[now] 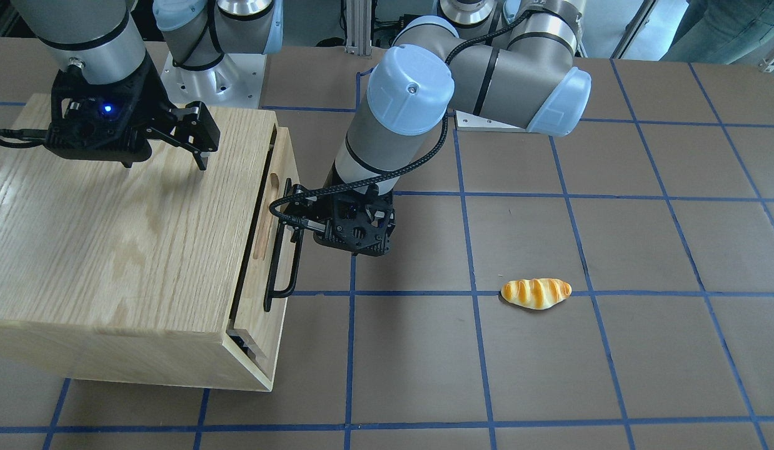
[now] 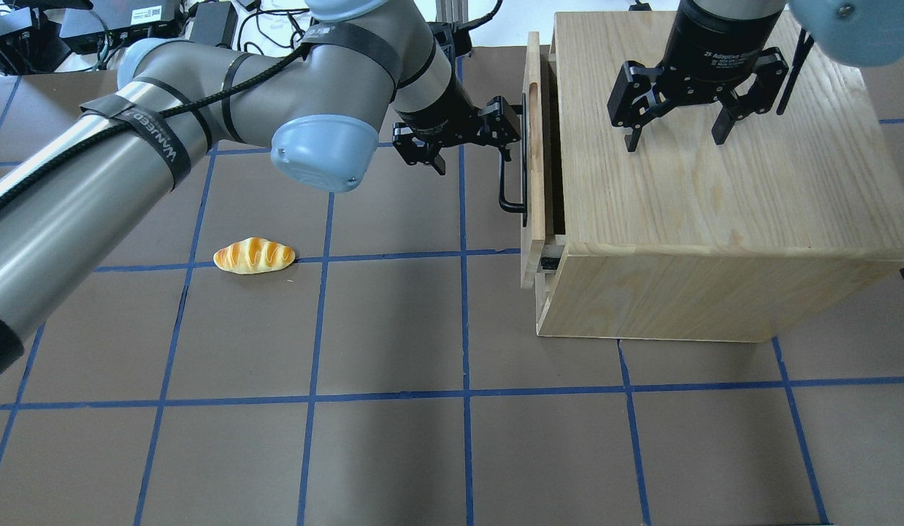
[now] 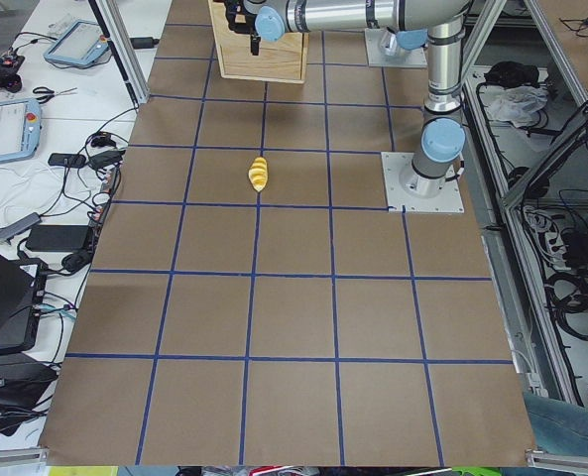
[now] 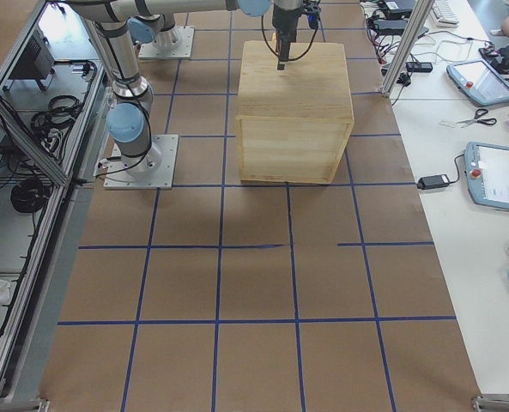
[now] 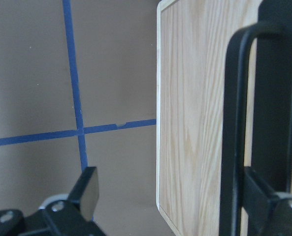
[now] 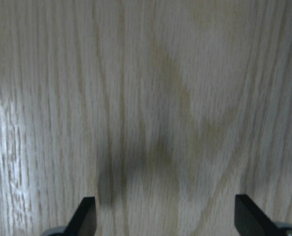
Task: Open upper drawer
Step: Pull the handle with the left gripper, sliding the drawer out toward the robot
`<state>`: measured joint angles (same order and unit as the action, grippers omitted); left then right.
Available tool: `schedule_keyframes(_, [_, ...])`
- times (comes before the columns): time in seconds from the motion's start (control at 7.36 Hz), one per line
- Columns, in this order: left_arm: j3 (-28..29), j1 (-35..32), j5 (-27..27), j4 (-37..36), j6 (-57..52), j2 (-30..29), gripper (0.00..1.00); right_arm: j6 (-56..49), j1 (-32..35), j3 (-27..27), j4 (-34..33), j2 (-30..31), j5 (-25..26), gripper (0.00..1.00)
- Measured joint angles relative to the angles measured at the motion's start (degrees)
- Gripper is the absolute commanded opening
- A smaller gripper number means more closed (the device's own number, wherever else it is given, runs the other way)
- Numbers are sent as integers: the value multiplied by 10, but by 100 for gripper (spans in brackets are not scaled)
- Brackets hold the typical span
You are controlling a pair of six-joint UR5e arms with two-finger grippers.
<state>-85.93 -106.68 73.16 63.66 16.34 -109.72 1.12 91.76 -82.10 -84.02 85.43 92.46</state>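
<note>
The upper drawer (image 2: 534,146) has a pale-wood front with a long black bar handle (image 2: 512,172) and an oblong slot (image 1: 267,215). It stands out a little from the oak cabinet (image 2: 715,204), with a dark gap behind its front. My left gripper (image 2: 470,146) is open beside the drawer front. The handle (image 5: 232,128) lies between its fingers, close to the right finger (image 5: 264,196); the other finger (image 5: 86,187) is over the table. My right gripper (image 2: 671,135) is open and empty just above the cabinet top (image 6: 150,98).
A bread roll (image 2: 253,256) lies on the brown table (image 2: 393,438) to the left of the cabinet; it also shows in the front-facing view (image 1: 536,293). A plain lower front panel (image 1: 257,334) sits under the drawer. Blue tape lines grid the table.
</note>
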Motion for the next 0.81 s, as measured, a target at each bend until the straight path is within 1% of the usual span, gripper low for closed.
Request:
schedule_keyframes(0.54, [-4,23,1,8,-29,5,100,0,0,0,0,0,0,100])
schedule_keyframes(0.81, [-22,32,2,7,-38,7,100,0,0,0,0,0,0,100])
